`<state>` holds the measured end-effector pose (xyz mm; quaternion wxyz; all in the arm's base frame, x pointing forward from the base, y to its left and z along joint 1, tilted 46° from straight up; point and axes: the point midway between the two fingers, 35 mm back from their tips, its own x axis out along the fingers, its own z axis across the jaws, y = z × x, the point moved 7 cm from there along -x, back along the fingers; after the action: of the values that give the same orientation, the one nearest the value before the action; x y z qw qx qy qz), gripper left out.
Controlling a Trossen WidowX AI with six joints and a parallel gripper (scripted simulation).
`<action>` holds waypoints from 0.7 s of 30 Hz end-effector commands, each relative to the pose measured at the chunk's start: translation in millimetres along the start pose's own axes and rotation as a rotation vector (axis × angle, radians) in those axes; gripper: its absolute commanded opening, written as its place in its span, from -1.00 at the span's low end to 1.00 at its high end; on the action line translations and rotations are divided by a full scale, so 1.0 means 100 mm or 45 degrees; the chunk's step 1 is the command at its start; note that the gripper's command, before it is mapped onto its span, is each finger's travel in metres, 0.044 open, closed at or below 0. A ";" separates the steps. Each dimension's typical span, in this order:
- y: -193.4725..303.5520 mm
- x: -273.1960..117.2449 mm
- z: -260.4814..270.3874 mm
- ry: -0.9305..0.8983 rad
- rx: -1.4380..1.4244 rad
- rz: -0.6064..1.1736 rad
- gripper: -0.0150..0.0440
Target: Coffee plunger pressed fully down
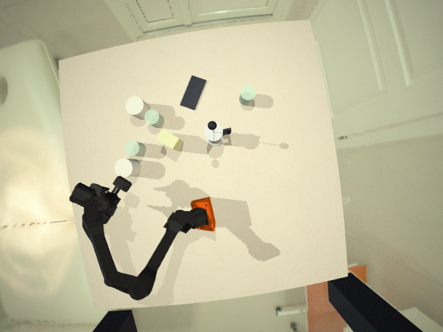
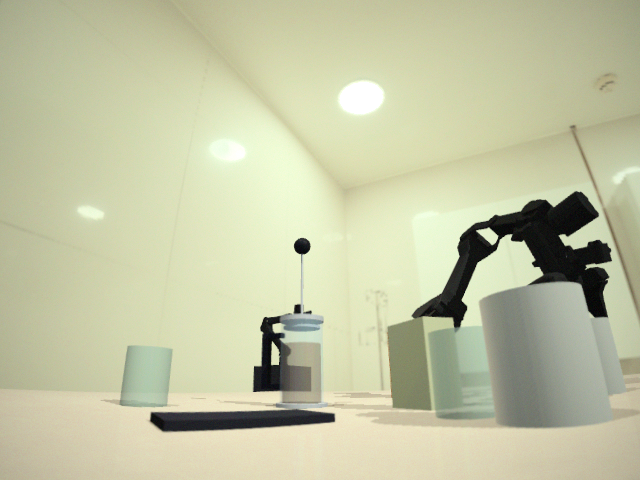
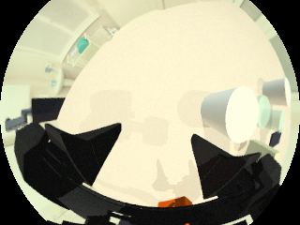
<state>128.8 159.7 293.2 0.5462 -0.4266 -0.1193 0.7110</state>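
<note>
The coffee press (image 1: 213,134) (image 2: 301,372) stands upright, a clear cylinder with brown contents and a pale lid. Its thin rod (image 2: 301,281) rises high above the lid, with the black plunger knob (image 1: 212,124) (image 2: 301,245) on top. The black handle (image 1: 226,131) points right in the top view. My gripper (image 3: 157,133) is open and empty, its fingers spread wide above the table in the wrist view. In the top view the arm's end is at the table's left side, far from the press, with its fingers hidden. The press is not visible in the wrist view.
White cylinders (image 1: 134,105) (image 1: 123,167) and green translucent cylinders (image 1: 151,117) (image 1: 132,147) stand left of the press. A yellow block (image 1: 167,138) stands between them and the press. A dark slab (image 1: 193,92) lies behind. Another green cylinder (image 1: 248,93) stands back right. The orange base plate (image 1: 211,218) is in front.
</note>
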 end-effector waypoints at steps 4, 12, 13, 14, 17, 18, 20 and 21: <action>-0.23 -0.28 -0.79 0.258 0.221 -0.177 1.00; -0.15 -0.95 -1.71 0.521 0.479 -0.413 1.00; -0.11 -1.05 -1.82 0.552 0.512 -0.445 1.00; -0.06 -1.16 -1.92 0.583 0.545 -0.476 1.00; 0.13 -1.49 -2.19 0.674 0.645 -0.573 1.00; 0.22 -1.59 -2.26 0.711 0.669 -0.595 1.00; 0.39 -1.82 -2.41 0.769 0.737 -0.663 1.00; 0.49 -1.94 -2.48 0.797 0.771 -0.698 1.00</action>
<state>287.0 -57.9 218.7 0.7962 -0.4096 0.1262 0.4270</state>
